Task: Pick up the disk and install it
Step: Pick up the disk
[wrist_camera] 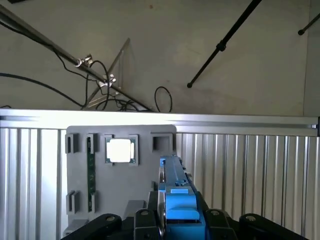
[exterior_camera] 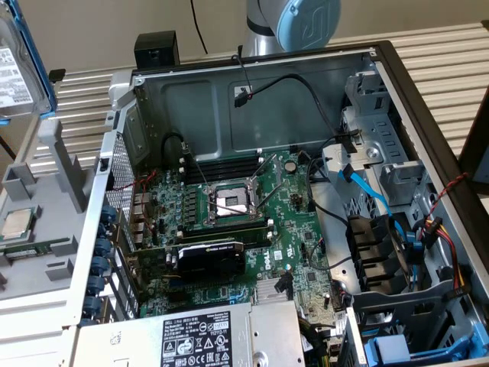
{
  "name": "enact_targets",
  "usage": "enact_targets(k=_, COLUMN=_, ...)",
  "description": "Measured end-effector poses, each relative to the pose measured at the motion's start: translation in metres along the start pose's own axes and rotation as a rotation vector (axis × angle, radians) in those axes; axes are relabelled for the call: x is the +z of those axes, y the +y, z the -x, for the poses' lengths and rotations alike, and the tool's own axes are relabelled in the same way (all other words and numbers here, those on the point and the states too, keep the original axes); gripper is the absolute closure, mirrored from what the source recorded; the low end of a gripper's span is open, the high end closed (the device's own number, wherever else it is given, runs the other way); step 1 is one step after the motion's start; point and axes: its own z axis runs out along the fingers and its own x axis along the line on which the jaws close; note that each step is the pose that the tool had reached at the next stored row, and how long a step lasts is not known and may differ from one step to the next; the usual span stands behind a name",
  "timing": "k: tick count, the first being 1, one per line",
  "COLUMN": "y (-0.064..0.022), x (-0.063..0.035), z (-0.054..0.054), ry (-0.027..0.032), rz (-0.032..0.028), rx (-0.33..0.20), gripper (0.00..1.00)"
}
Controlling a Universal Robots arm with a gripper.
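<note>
- Wrist view: gripper [wrist_camera: 176,222] jaws clamp the disk [wrist_camera: 175,185] edge-on by its blue frame.
- Exterior view: disk hangs above the grey tray [exterior_camera: 53,222], likely clearing its posts.

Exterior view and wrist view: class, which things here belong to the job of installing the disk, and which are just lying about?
Belongs to the job:
- disk, gripped in the claw
- open case

Just lying about:
- chip, sitting in the tray
- power supply, in the case
</note>
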Motion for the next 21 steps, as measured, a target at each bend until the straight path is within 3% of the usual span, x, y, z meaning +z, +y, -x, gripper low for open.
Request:
enact_targets(k=3, y=-0.0052, x=-0.007, z=0.0, ry=-0.0018, rz=-0.001, rx=0.0, gripper=0.63)
enact_targets(k=14, y=-0.0272, x=-0.0331, z=0.0, ry=-0.0191, rz=-0.0018, rx=0.0, gripper=0.63)
enact_targets(k=21, y=-0.0473, x=-0.055, z=0.0, ry=-0.0228, rz=-0.002, rx=0.0, gripper=0.63)
